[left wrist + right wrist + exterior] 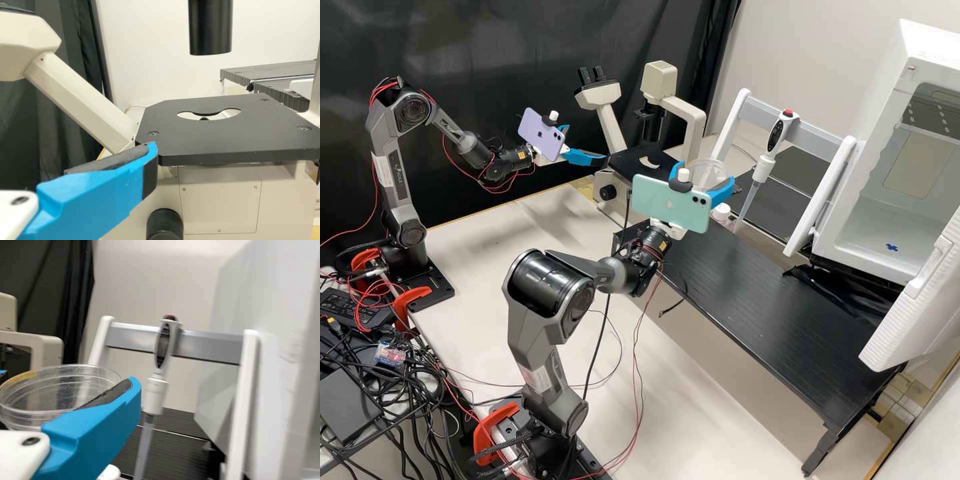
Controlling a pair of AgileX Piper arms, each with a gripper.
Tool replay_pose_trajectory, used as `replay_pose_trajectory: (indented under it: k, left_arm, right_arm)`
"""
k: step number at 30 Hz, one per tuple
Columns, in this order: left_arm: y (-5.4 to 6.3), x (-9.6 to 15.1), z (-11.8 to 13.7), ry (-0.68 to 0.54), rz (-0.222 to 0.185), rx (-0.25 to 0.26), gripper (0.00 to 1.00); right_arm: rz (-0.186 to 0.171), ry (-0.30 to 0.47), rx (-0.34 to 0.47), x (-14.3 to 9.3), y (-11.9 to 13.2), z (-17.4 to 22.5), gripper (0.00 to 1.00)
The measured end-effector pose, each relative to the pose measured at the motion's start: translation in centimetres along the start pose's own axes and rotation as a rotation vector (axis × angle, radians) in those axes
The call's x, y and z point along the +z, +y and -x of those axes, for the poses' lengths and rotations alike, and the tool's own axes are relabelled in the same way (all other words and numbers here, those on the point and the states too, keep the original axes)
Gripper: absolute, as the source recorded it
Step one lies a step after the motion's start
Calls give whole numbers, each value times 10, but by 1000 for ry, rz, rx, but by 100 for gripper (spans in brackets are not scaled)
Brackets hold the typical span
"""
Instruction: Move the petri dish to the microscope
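At the near right side of the microscope (697, 120), my right gripper (707, 175) is shut on the clear petri dish (712, 171) in the high view. The right wrist view shows the round dish (60, 390) between the fingers of my right gripper (67, 382), well above the bench. My left gripper (585, 143) stands open at the microscope's left side. One blue finger of my left gripper (75, 152) shows beside the corner of the black stage (230, 142) in the left wrist view. The stage has a round opening, below the black condenser tube (211, 27).
A pipette (762, 167) hangs on a white and grey rack (813, 133) right of the dish. A white-capped bottle (721, 212) stands under the right gripper. The black raised shelf (773, 293) extends toward the white open-doored cabinet (853, 220). Cables hang beside the right arm.
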Motion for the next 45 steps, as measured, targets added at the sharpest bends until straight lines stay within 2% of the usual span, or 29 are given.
replay_pose_trajectory:
  k: [6, 14, 17, 21, 26, 37, 45]
  left_arm:
    - [0, 0, 0, 0, 0, 0, 100]
    - [0, 0, 0, 0, 0, 0, 100]
    - [0, 0, 0, 0, 0, 0, 100]
    - [0, 0, 0, 0, 0, 0, 100]
    - [0, 0, 0, 0, 0, 0, 100]
    - [0, 0, 0, 0, 0, 0, 100]
    - [0, 0, 0, 0, 0, 0, 100]
  right_arm:
    - [39, 88, -76, -33, -29, -13, 0]
    - [22, 105, -154, -58, -63, -26, 0]
    - [12, 93, -193, -62, -80, -33, 0]
    - [24, 88, -264, -66, -101, -40, 0]
    - [20, 63, -331, -69, -123, -52, 0]
    - [42, 26, -353, -76, -146, -90, 0]
    - [48, -25, -422, -76, -163, -110, 0]
